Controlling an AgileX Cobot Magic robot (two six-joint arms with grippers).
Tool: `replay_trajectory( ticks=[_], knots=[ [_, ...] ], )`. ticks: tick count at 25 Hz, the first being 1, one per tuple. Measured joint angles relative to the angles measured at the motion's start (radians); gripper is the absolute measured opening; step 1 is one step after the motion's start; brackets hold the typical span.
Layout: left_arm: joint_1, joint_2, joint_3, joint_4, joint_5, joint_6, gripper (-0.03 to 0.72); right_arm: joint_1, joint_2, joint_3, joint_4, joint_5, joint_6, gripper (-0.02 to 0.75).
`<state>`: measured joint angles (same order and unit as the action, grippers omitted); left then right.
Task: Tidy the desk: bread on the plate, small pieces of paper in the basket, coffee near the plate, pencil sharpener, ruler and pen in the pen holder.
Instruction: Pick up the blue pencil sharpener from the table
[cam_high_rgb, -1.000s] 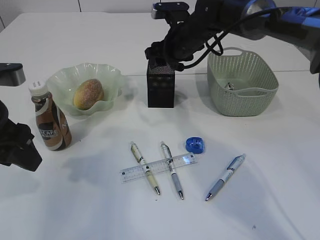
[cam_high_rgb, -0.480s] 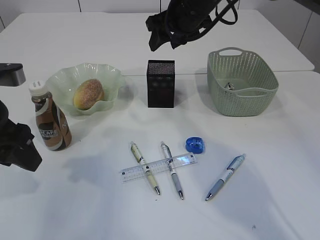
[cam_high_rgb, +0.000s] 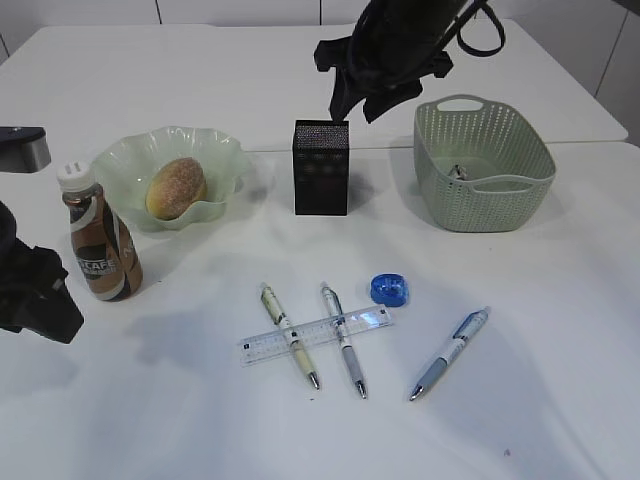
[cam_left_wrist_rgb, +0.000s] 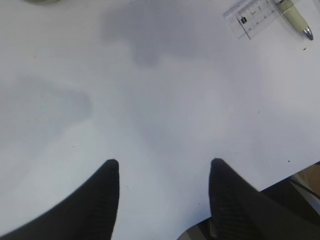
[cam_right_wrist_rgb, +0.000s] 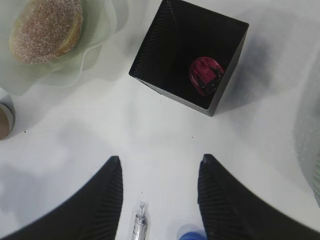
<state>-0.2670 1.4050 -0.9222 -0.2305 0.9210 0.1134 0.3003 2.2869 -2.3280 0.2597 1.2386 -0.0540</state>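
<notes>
The bread (cam_high_rgb: 176, 187) lies in the ruffled green plate (cam_high_rgb: 218, 143), and the coffee (cam_high_rgb: 100, 245) stands just left of it. The black mesh pen holder (cam_high_rgb: 321, 168) holds a red pencil sharpener (cam_right_wrist_rgb: 206, 75). A blue pencil sharpener (cam_high_rgb: 390, 290), the clear ruler (cam_high_rgb: 330, 329) and three pens (cam_high_rgb: 344, 340) lie on the desk in front; two pens cross the ruler. My right gripper (cam_high_rgb: 358, 108) hangs open and empty above and slightly in front of the holder, jaws (cam_right_wrist_rgb: 160, 160) apart. My left gripper (cam_left_wrist_rgb: 164, 162) is open over bare desk at the far left.
The sage-green basket (cam_high_rgb: 484, 165) stands right of the pen holder with a small scrap inside. The third pen (cam_high_rgb: 450, 353) lies apart at the right. The desk's front edge (cam_left_wrist_rgb: 300, 170) runs close to my left gripper.
My right gripper rose from the mouth of the pen holder and shifted slightly right, its jaws a little narrower. The left arm and the things on the desk stayed put.
</notes>
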Motion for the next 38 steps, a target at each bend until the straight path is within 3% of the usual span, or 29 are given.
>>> replay_trajectory(
  ticks=[6,11,18,26,30,38],
  knots=[
    [0.0,0.0,0.0,0.0,0.001,0.0,0.401,0.0,-0.067,0.03,-0.015,0.007,0.008,0.362],
    [0.0,0.0,0.0,0.0,0.004,0.0,0.401,0.0,-0.217,0.213,-0.067,0.008,0.008,0.361],
    [0.0,0.0,0.0,0.0,0.012,0.0,0.401,0.0,-0.484,0.642,-0.133,0.008,-0.001,0.359],
    [0.0,0.0,0.0,0.0,0.032,0.0,0.401,0.0,-0.723,1.013,-0.133,0.002,-0.026,0.358],
    [0.0,0.0,0.0,-0.002,0.033,0.0,0.401,0.0,-0.902,1.228,-0.133,-0.08,-0.029,0.355],
    [0.0,0.0,0.0,-0.031,0.033,0.0,0.401,0.0,-1.021,1.307,-0.139,-0.074,-0.123,0.355]
  ],
)
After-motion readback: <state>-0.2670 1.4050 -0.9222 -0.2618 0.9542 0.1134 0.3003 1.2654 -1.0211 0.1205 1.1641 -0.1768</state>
